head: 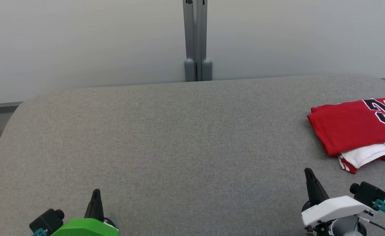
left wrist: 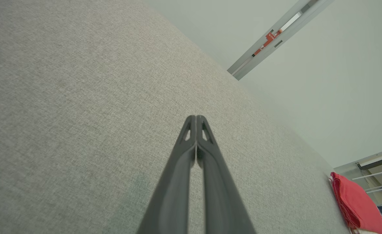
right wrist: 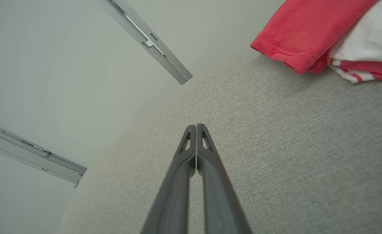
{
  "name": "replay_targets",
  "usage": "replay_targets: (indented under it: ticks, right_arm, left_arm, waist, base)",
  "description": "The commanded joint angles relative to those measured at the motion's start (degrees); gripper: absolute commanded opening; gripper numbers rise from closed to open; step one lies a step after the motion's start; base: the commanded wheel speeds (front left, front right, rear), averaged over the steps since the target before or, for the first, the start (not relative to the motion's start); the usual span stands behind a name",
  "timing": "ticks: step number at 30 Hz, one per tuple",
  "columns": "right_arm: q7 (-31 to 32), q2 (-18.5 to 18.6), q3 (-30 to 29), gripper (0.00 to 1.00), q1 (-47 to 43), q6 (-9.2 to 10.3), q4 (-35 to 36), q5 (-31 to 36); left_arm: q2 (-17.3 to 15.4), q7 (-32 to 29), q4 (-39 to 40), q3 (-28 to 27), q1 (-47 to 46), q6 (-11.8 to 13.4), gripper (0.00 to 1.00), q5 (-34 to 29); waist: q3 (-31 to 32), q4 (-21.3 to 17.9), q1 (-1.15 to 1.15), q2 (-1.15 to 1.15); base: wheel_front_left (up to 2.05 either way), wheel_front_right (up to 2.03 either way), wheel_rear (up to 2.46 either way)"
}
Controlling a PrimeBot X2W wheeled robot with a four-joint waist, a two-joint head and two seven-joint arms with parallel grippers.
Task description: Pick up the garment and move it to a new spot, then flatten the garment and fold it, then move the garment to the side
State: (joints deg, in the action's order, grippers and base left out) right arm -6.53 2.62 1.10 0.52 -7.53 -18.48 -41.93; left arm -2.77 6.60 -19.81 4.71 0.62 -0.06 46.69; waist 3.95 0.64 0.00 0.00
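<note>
- Grey woven tabletop (head: 179, 137): broad and flat, with room for both arms to rest low at the near edge.
- Red jersey (head: 346, 126): lies folded at the table's right side, a white layer peeking out. It looks already set aside, so leave it undisturbed.
- Right gripper (head: 308, 171): fingers pressed together, empty, near the jersey but apart from it. Any move should lead away.
- Left gripper (head: 96, 191): likewise closed, holding nothing, well apart.
</note>
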Motion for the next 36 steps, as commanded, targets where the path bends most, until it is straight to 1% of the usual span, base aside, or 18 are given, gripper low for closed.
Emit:
replay_targets:
  ticks: [1,17,36]
  right_arm:
    - [0.48,0.17,-0.43,0.0,1.87,0.02,1.12,-2.05]
    - [3.53,0.22,-2.19,0.0,2.95,0.03,2.02,-13.72]
    - [6.54,0.27,-3.93,0.0,3.96,0.04,2.85,-25.11]
  left_arm:
    - [-0.12,-0.39,1.07,-0.71,-1.87,-0.51,0.0,1.9]
    - [-0.13,-3.5,2.29,-3.3,-3.3,-2.2,0.0,12.44]
    - [-0.15,-6.56,3.41,-5.86,-4.54,-3.91,0.0,22.79]
  waist:
    - [-0.07,-0.01,0.0,0.0]
    - [-0.77,-0.12,0.0,0.0]
    - [-1.6,-0.25,0.0,0.0]
  base:
    - [0.0,0.0,0.0]
    - [0.0,0.0,0.0]
    - [0.0,0.0,0.0]
